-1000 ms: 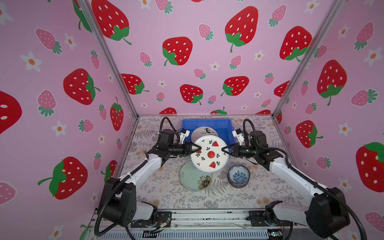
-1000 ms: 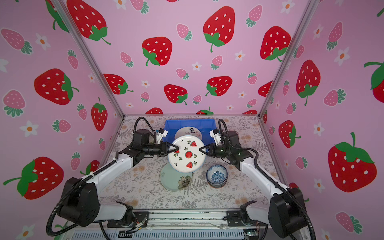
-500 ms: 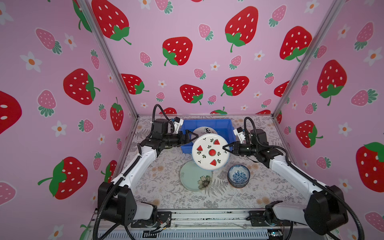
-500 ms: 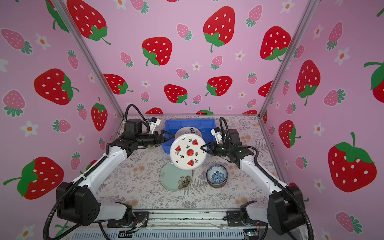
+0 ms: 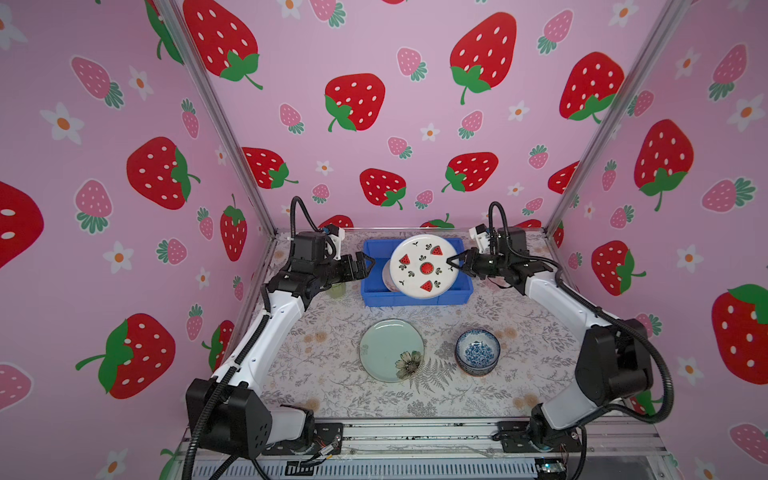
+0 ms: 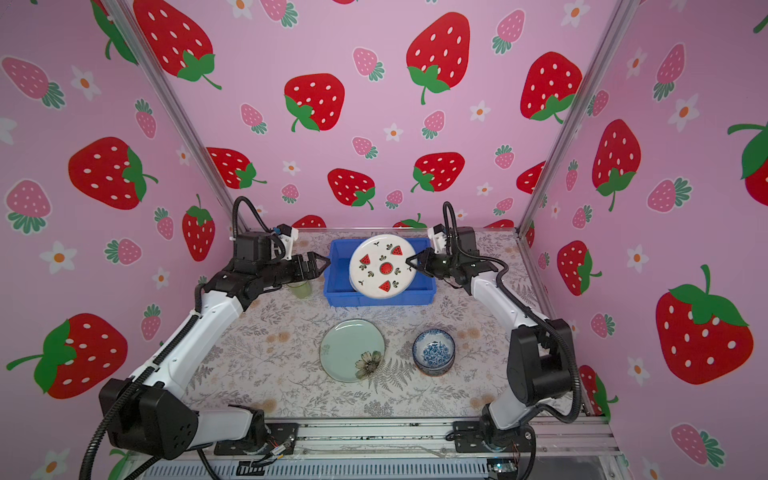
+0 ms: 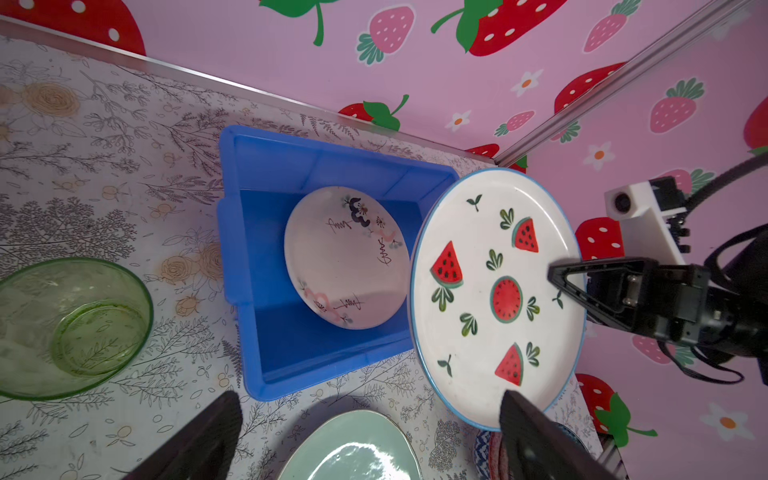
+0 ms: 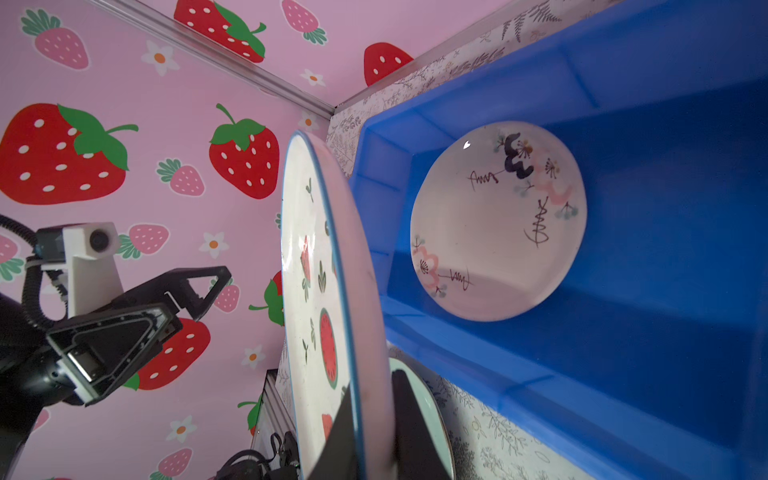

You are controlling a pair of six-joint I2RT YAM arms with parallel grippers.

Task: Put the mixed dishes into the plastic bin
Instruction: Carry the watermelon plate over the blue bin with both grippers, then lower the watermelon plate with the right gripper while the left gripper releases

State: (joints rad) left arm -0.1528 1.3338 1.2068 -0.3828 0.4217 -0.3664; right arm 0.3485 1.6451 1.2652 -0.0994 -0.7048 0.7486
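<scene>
The surface [image 5: 332,332] is a pale sheet printed with grey ferns, sprigs and tan blooms, edged at 6 o'clock by a bare aluminium rail [image 5: 415,432]. Three walls [image 5: 415,62] box it in, pink and smooth, covered in red strawberries, smaller pink ones and white flowers (a loud print). Slim metal posts [image 5: 227,137] mark the two back corners.

At 12 o'clock on the surface sits the plastic bin [image 5: 374,297], bright blue, rectangular, low-walled with a thick rim. On its floor lies a cream plate [image 7: 345,257], glossy, with black scribbles and pink marks. Over the bin's 3 o'clock half hangs the watermelon plate [image 5: 424,266], round and glazed white, with a thin blue edge, red slices and green leaves. It is tilted with its face toward the top cameras. The right fingers [image 7: 561,278] are clamped on its rim at 3 o'clock. The left fingers [image 8: 112,336], black and triangular, stand spread wide and hold nothing, just outside the bin's 9 o'clock wall, apart from the plate.

At the bin's 9 o'clock stands a green glass tumbler [image 7: 70,328], clear and round. Near the middle of the surface lies a pale green plate [image 5: 386,349] with a dark-centred flower at its 5 o'clock edge. At its 3 o'clock, near but apart, sits a blue-white bowl [image 5: 477,352], patterned inside.
</scene>
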